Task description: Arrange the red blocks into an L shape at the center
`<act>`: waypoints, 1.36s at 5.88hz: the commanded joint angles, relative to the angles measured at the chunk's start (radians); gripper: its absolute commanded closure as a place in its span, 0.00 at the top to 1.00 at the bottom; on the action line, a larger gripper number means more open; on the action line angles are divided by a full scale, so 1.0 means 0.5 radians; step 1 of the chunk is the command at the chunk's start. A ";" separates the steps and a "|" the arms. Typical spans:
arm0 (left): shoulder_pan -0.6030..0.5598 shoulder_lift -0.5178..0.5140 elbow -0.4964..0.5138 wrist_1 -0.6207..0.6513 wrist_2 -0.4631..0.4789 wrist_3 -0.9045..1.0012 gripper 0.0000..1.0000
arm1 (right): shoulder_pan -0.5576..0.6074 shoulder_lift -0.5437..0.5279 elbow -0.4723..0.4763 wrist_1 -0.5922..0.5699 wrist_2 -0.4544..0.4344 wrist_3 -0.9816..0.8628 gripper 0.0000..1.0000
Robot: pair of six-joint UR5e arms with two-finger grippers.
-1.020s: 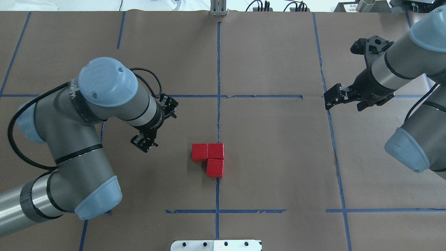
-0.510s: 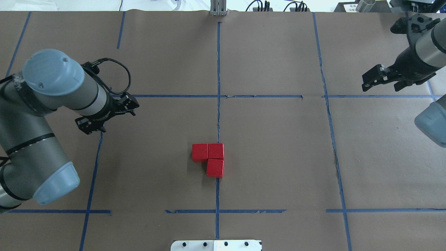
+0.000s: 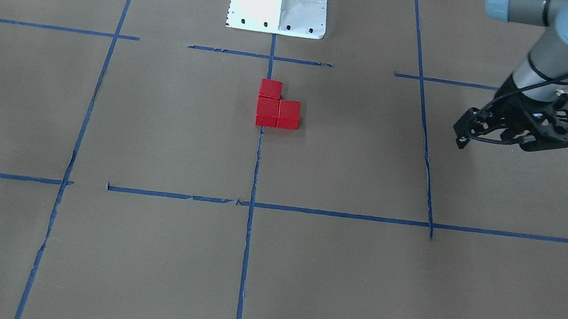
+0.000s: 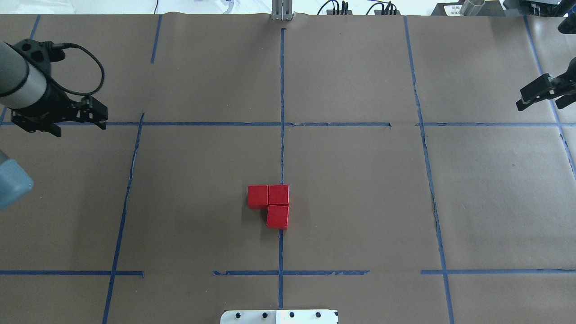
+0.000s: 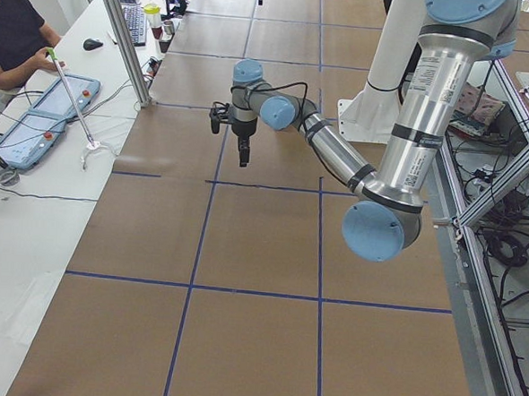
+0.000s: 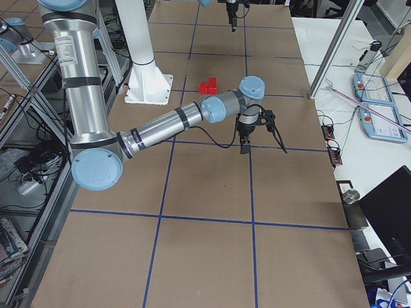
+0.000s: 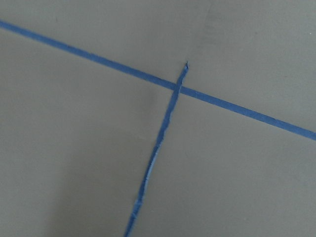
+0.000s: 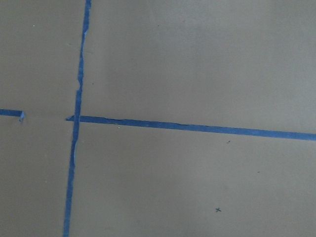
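Three red blocks [image 4: 278, 195] lie touching in an L shape on the centre tape line, two side by side and one in front of the right one. They also show in the front-facing view [image 3: 267, 112] and the right view [image 6: 208, 86]. My left gripper [image 4: 100, 116] hangs far left of them over a tape crossing, its fingers apart and empty; it also shows in the front-facing view [image 3: 460, 136]. My right gripper [image 4: 523, 102] is at the far right edge, fingers apart and empty. Both wrist views show only paper and tape.
Brown paper with a blue tape grid [image 4: 282, 123] covers the table. The white robot base plate [image 4: 279, 316] sits at the near edge. An operator [image 5: 14, 35] with tablets sits beyond the table's far side.
Both arms have swung outward away from the centre, the left to the far left and the right to the far right. The red blocks have not moved.
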 commanded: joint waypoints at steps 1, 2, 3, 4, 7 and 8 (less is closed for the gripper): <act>-0.476 0.273 0.074 0.008 -0.171 0.917 1.00 | 0.267 -0.094 -0.150 0.001 0.052 -0.432 1.00; -0.675 0.402 0.177 0.002 -0.226 1.285 1.00 | 0.375 -0.125 -0.221 0.001 0.049 -0.568 1.00; -0.878 0.434 0.348 0.002 -0.254 1.648 1.00 | 0.446 -0.149 -0.316 0.001 0.049 -0.779 1.00; -1.096 0.431 0.642 -0.001 -0.357 2.003 1.00 | 0.508 -0.150 -0.439 0.001 0.052 -0.945 1.00; -1.159 0.465 0.841 -0.019 -0.527 2.112 1.00 | 0.508 -0.269 -0.437 0.025 0.049 -1.008 1.00; -1.162 0.471 0.774 -0.001 -0.536 2.038 1.00 | 0.505 -0.278 -0.449 0.025 0.046 -0.981 1.00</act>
